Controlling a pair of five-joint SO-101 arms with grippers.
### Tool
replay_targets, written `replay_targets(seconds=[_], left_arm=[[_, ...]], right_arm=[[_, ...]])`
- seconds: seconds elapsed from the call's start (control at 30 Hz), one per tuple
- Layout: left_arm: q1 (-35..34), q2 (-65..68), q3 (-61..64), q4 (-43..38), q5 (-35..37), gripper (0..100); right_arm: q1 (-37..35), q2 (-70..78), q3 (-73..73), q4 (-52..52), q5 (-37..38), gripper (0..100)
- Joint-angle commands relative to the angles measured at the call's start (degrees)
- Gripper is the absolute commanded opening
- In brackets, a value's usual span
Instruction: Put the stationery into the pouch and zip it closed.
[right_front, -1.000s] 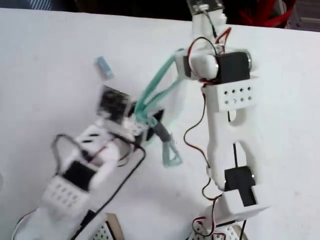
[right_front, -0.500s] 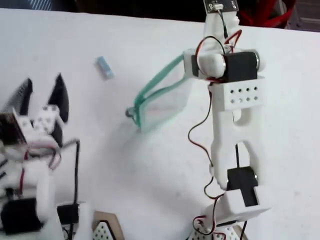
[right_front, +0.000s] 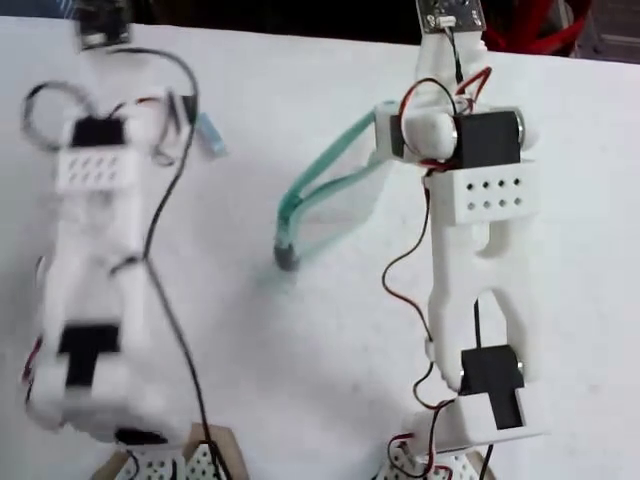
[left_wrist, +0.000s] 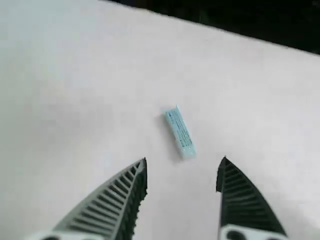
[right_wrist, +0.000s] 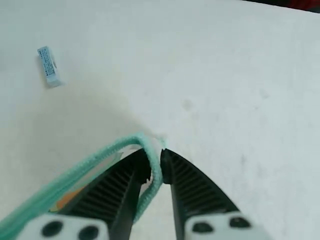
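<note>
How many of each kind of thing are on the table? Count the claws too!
pouch: 1
blue stationery piece: 1
claws: 2, the left claw open, the right claw pinching the pouch's green rim
Total: 4

The pouch is mint-green, the eraser pale blue.

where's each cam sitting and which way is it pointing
High view: fixed above the table, looking down at the left arm, right arm, pouch and eraser.
Left wrist view: on the left arm, facing the eraser past the left gripper, jaws open.
Right wrist view: on the right arm; right gripper, jaws shut on the pouch edge.
All three share the eraser.
</note>
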Motion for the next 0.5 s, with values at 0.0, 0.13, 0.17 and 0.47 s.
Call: replay_targets(seconds=[0.0,0.13,0.17,0.47], left_arm=[[2.51,17.71,-18.37,2.2,4.04,22],[1.89,35.3,-36.04,2.64,9.58,21],[1.1,39.25,-40.62,3.34,10.73,21],[0.4,66.51,-77.36,10.11,12.48,20]], right_arm=[[-0.04,-0.4,0.26,-0.13,-0.44,1.9],[0.04,-0.57,0.26,0.04,-0.26,1.9],[0.04,-0.57,0.26,0.04,-0.18,1.9],[-0.04,-0.57,1.14,0.13,-0.09,1.9]])
